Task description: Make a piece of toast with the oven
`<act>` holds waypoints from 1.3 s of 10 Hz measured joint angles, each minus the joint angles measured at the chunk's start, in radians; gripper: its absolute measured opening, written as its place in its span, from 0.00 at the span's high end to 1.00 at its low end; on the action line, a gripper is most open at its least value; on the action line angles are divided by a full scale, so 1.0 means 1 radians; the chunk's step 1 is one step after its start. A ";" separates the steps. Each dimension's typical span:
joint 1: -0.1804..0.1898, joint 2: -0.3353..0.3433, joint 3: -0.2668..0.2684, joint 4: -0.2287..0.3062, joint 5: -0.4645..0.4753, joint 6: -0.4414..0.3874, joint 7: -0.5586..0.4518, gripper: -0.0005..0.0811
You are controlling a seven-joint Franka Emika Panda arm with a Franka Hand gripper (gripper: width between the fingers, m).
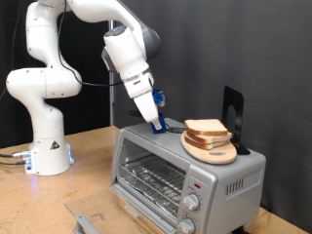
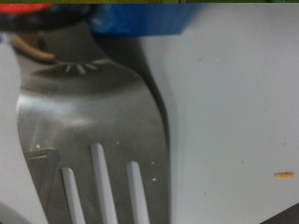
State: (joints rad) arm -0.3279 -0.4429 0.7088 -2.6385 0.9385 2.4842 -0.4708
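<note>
Toaster oven (image 1: 185,168) — silver-grey, door open, wire rack (image 1: 154,176) bare. Toast (image 1: 206,128) — pale slice, brown crust, top of stack on round wooden plate (image 1: 212,151) on oven roof, right side. Likely light, soft, crumbly; best lifted from underneath. Gripper (image 1: 156,122) — on roof left of plate; slotted metal spatula (image 2: 93,140) close under wrist camera; whether fingers grip it — cannot tell.
</note>
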 joint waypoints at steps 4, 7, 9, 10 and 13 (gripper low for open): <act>-0.001 0.000 0.000 0.000 -0.003 -0.004 0.012 0.55; -0.005 0.000 -0.002 0.002 -0.002 -0.005 0.036 0.55; 0.001 -0.007 -0.028 0.006 0.043 -0.024 0.008 0.55; 0.004 -0.019 -0.052 0.011 0.056 -0.063 -0.012 0.55; 0.006 -0.086 -0.120 0.026 0.057 -0.184 -0.032 0.55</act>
State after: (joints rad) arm -0.3216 -0.5291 0.5887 -2.6121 0.9954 2.2999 -0.5033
